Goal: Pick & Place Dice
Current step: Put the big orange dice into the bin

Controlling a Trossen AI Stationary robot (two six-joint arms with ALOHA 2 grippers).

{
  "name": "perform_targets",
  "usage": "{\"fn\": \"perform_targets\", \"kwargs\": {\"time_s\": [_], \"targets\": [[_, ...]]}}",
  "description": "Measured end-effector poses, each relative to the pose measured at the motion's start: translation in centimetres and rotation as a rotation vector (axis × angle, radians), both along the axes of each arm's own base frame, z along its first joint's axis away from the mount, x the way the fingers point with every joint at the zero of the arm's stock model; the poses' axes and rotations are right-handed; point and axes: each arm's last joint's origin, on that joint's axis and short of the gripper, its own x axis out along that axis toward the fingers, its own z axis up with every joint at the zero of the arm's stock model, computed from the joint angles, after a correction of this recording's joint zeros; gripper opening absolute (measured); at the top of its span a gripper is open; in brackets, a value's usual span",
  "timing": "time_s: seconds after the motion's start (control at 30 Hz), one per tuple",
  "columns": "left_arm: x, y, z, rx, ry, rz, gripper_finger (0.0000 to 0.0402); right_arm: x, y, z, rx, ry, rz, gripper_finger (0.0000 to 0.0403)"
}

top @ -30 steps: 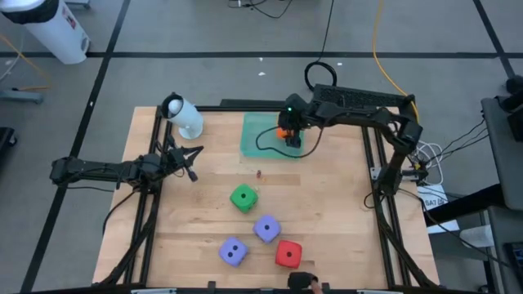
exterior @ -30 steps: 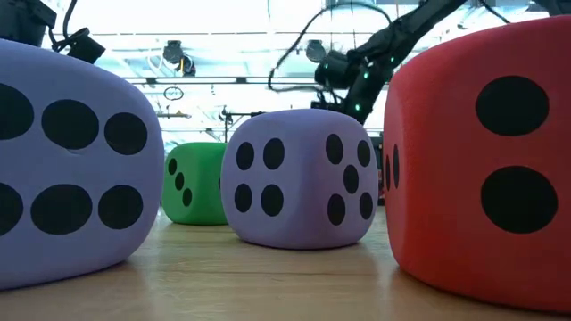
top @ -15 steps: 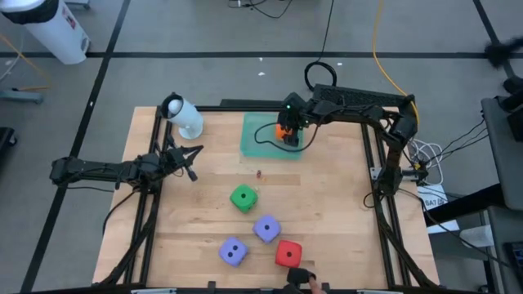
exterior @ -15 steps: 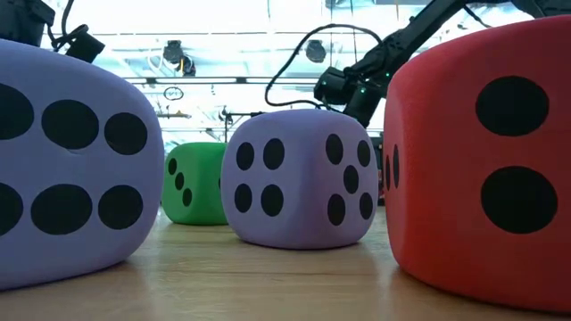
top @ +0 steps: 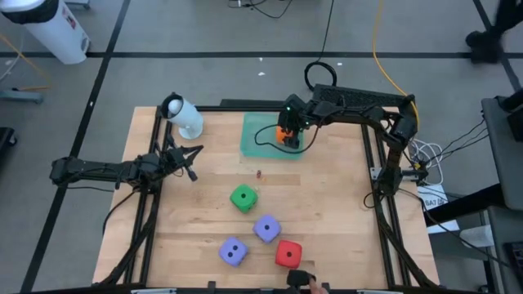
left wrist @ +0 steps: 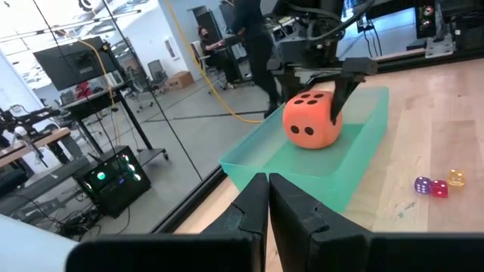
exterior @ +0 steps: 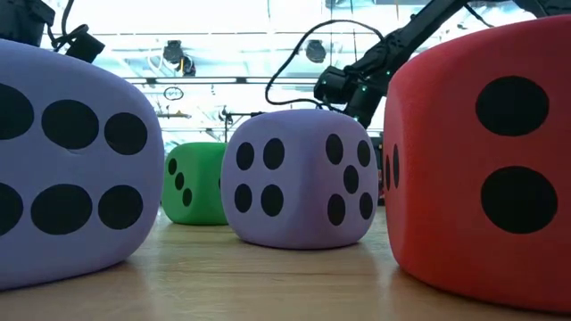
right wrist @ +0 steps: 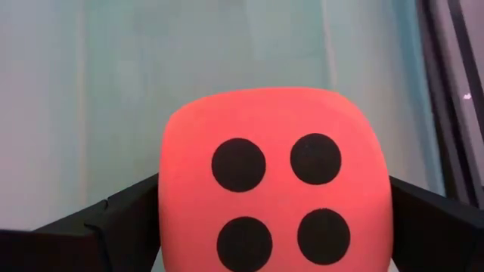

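Straddling orange die (top: 283, 132) inside tray (top: 255, 131), right pincer (top: 288, 133) spread wide.

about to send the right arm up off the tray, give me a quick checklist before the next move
1. Orange die sits inside the green tray: ok.
2. Right pincer open, fingers standing either side of the die: ok. Whether the pads have fully left its sides: cannot tell.
3. Die resting flat on the tray floor, four pips facing the right wrist camera: ok.
4. Left pincer shut, parked at the table's left side, away from the tray: ok.
5. Green die, two purple dice and red die waiting on the table: ok.
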Motion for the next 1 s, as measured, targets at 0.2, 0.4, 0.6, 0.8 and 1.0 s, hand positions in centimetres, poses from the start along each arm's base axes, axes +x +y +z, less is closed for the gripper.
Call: {"fn": "perform_targets", "kwargs": {"time_s": [0.2, 0.4, 0.6, 0.8, 1.0], "targets": [[0.0, 0.0, 0.0, -0.002, -0.002, 0.000, 0.0026, -0.2, 0.3, 1.2, -0.021, -0.030, 0.006, 0.0400], [0.0, 0.0, 0.0, -0.014, -0.013, 0.000, 0.0026, -0.4, 0.4, 1.0, 0.008, -0.008, -0.025, 0.0400], [0.0, 0.0, 0.0, -0.052, -0.039, 0.002, 0.0026, -0.5, 0.4, 0.9, 0.036, -0.001, -0.067, 0.0400], [0.0, -0.1, 2.1, -0.077, -0.117, -0.020, 0.0026, -0.7, 0.3, 0.9, -0.007, 0.032, -0.080, 0.0400], [0.2, -0.2, 5.6, -0.132, -0.239, -0.101, 0.0026, -0.6, 0.3, 0.9, -0.034, 0.042, -0.022, 0.0394]]}}
